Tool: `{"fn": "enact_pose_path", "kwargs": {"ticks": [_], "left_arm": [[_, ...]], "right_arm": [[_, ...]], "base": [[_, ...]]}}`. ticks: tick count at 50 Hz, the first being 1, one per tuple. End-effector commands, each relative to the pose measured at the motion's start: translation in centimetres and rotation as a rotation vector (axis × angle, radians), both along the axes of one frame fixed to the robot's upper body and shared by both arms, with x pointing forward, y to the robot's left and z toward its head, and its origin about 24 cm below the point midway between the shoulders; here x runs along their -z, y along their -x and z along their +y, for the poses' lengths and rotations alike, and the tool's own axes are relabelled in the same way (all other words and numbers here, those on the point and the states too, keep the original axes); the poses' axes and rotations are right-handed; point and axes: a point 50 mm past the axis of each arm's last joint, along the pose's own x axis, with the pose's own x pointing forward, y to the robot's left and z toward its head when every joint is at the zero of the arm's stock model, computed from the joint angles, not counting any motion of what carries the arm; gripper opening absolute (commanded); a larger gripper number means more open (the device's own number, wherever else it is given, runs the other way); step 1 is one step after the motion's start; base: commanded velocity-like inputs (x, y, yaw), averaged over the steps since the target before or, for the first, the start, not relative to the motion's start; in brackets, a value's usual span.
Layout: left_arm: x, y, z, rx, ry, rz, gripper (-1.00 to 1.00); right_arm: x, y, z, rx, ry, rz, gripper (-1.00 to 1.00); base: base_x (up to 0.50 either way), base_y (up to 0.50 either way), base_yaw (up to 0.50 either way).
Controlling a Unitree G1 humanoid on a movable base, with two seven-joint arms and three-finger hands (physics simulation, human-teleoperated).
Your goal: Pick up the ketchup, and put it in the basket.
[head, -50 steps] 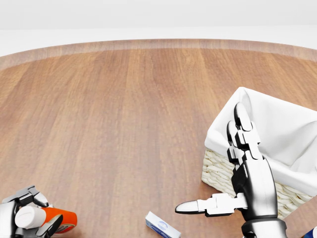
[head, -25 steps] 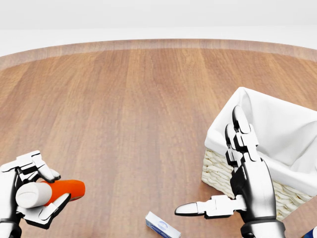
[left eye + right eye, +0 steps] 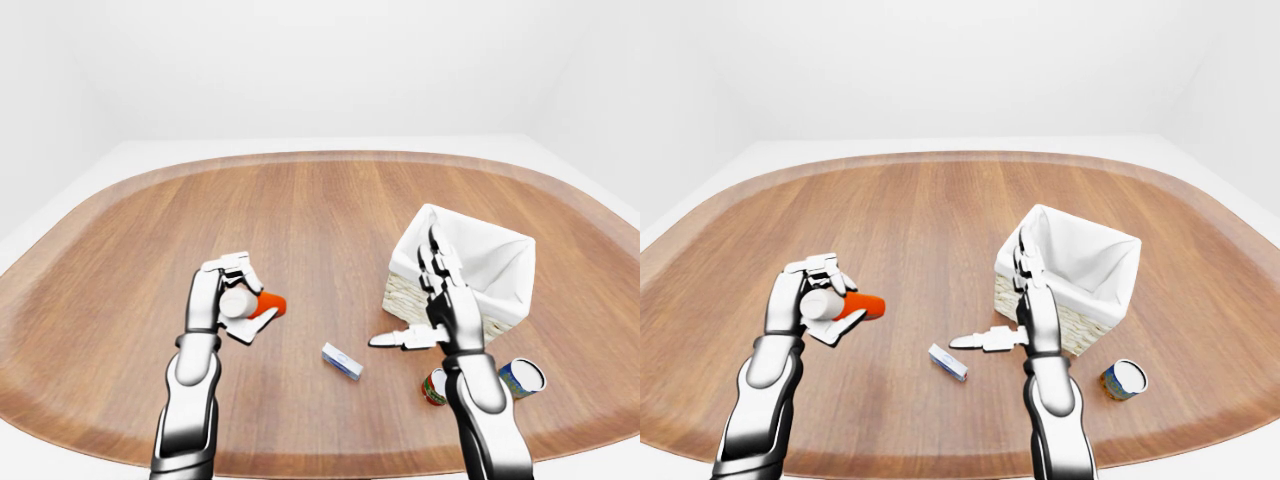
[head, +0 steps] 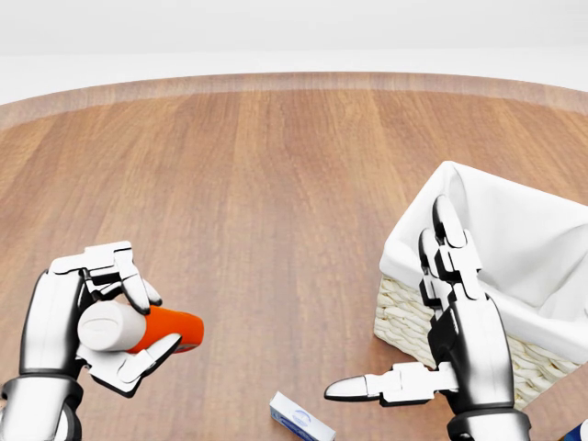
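Lowest in the head view, a small white-and-blue box (image 4: 301, 418) lies flat on the desk (image 4: 276, 184), whose wood-grain top is smooth and brown with a paler rounded rim. At lower left the left robot hand (image 4: 87, 326), glossy metal with white finger segments, has its fingers wrapped round the ketchup (image 4: 138, 329), an orange bottle with a white capped end, held on its side and off the desk, well apart from the basket (image 4: 482, 276). At lower right the right robot hand (image 4: 441, 322) is spread, thumb pointing to the view's left and two fingers upright, gripping nothing, standing just before the basket's woven wall. The basket is a square pale wicker box with a soft white cloth lining folded over its rim. In the left-eye view two round tins, one red (image 3: 434, 386) and one blue-sided with a white top (image 3: 522, 377), stand beside the right forearm. Beyond the desk's far curve lies a plain white floor and white walls
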Motion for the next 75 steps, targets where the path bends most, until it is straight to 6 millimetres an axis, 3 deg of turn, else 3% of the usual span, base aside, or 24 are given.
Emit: {"fn": "enact_pose_path", "kwargs": {"ticks": [1, 7, 44, 60, 75], "left_arm": [[-2.9, 0.1, -2.5, 0.083, 0.017, -0.115, -0.94], [-4.7, 0.3, -3.9, 0.135, 0.005, -0.196, -0.94], [-10.4, 2.7, -10.2, 0.350, -0.017, -0.462, -0.94], [-11.1, 3.1, -12.1, 0.411, -0.006, -0.491, -0.94], [-10.2, 3.6, -13.8, 0.462, 0.012, -0.448, -0.93]], "right_arm": [[-0.1, 0.0, 0.0, 0.000, 0.000, -0.003, 1.00], [-0.1, 0.0, 0.0, 0.001, -0.001, -0.002, 1.00], [-0.5, 0.3, -0.5, 0.016, -0.010, -0.022, 1.00], [-1.0, 0.6, -0.4, 0.012, -0.005, -0.044, 1.00], [-1.2, 0.9, -0.5, 0.013, -0.006, -0.050, 1.00]], "base": [[0.00, 0.00, 0.00], [0.00, 0.00, 0.00], [0.00, 0.00, 0.00], [0.00, 0.00, 0.00], [0.00, 0.00, 0.00]]}}
